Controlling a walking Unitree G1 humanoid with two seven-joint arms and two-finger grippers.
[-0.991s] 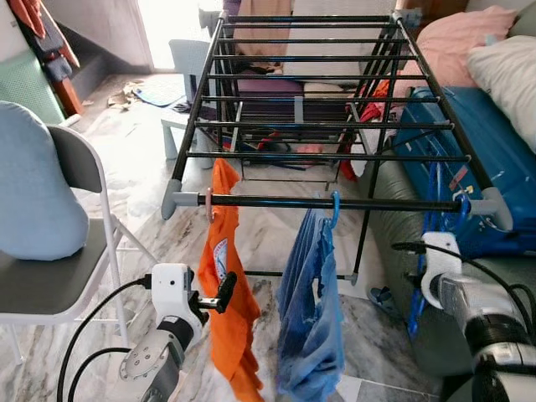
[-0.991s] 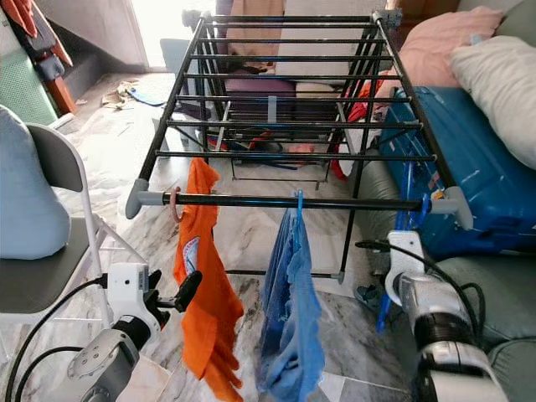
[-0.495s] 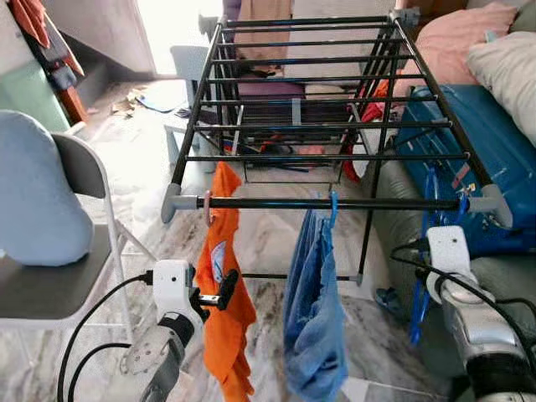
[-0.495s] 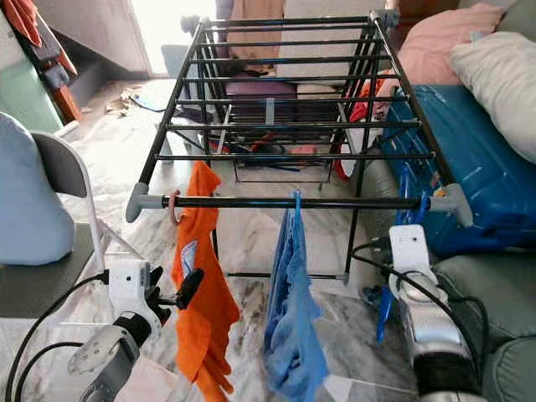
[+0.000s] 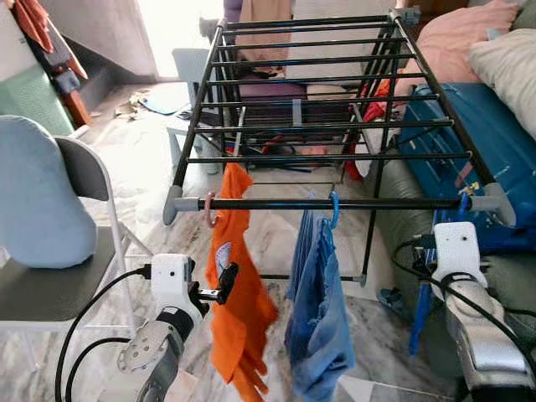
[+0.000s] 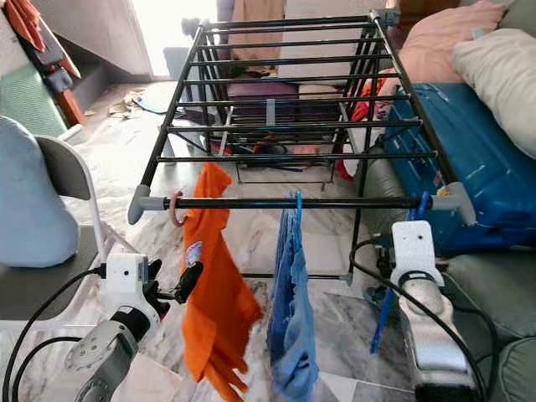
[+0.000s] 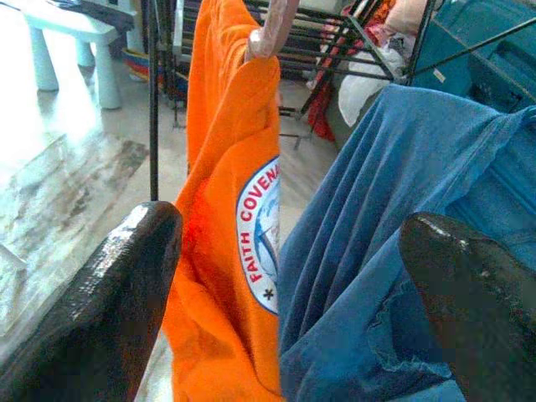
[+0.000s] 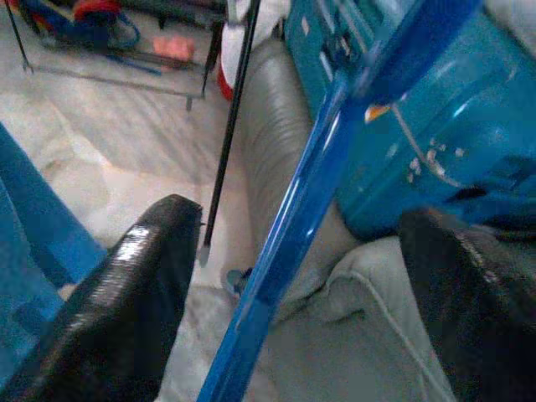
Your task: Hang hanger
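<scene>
Your blue hanger (image 6: 416, 219) hangs hooked over the front rail of the black drying rack (image 5: 335, 203), at its right end beside the grey corner joint, its arm sloping down toward the floor. Your right claw (image 8: 293, 276) sits just below that rail with its fingers (image 8: 138, 293) spread wide; the hanger's blue bar runs between them, touching neither. Further left on the same rail, an orange shirt (image 5: 239, 301) hangs from a pink hanger (image 5: 208, 211) and a blue garment (image 5: 322, 318) from a blue hook. Your left claw (image 7: 285, 276) is low beside the orange shirt, spread open and holding nothing. A grey folding chair (image 5: 50, 285) stands at your left, a blue suitcase (image 5: 494, 142) at your right.
</scene>
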